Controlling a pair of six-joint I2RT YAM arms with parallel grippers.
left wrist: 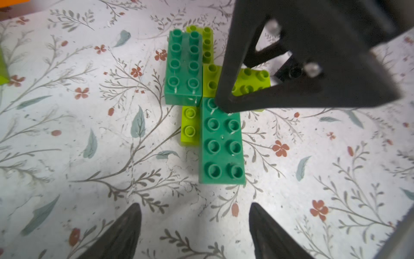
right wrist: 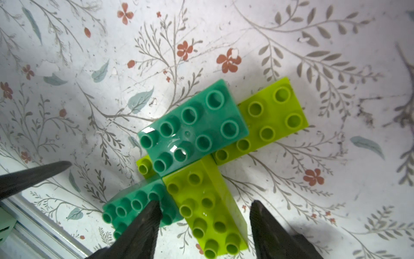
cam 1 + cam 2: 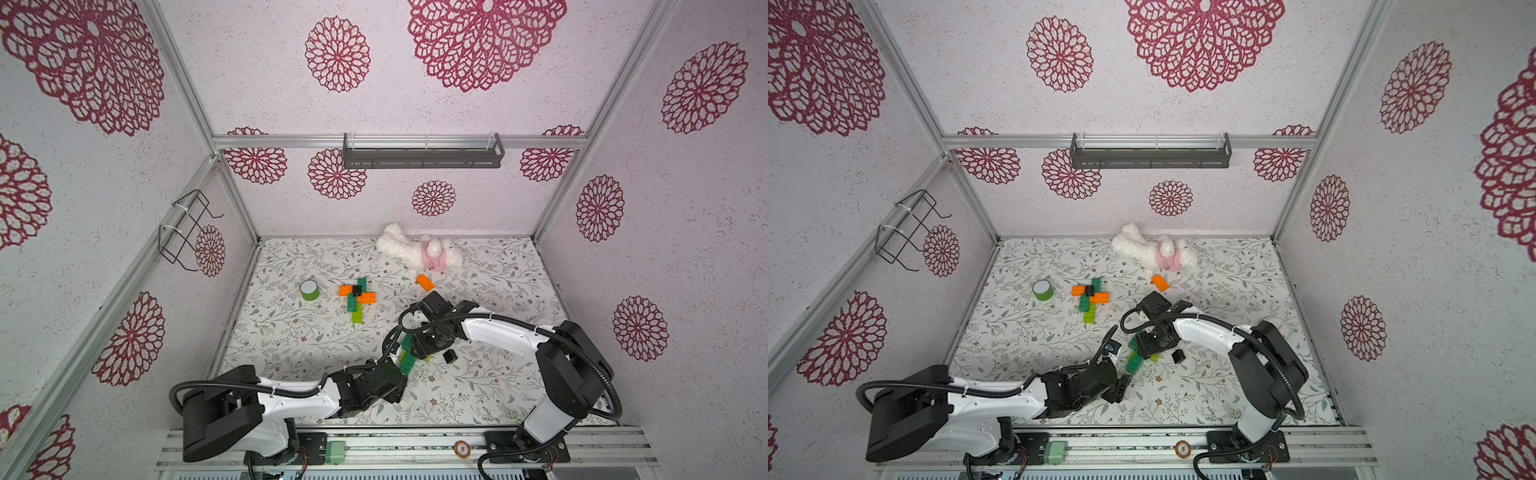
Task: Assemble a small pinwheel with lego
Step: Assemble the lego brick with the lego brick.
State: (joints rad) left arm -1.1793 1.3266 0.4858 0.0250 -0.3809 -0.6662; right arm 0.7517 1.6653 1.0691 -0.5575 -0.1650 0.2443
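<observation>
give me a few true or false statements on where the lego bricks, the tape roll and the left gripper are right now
1. A loose orange brick lies near the plush toy. True.
2. The left gripper holds a dark green brick. False: its jaws stand open with nothing between them.
3. The green tape roll sits on top of the orange-and-green pinwheel. False: it stands on the table beside the pinwheel, apart from it.
4. A black square brick lies loose beside the green-and-lime stack. True.
</observation>
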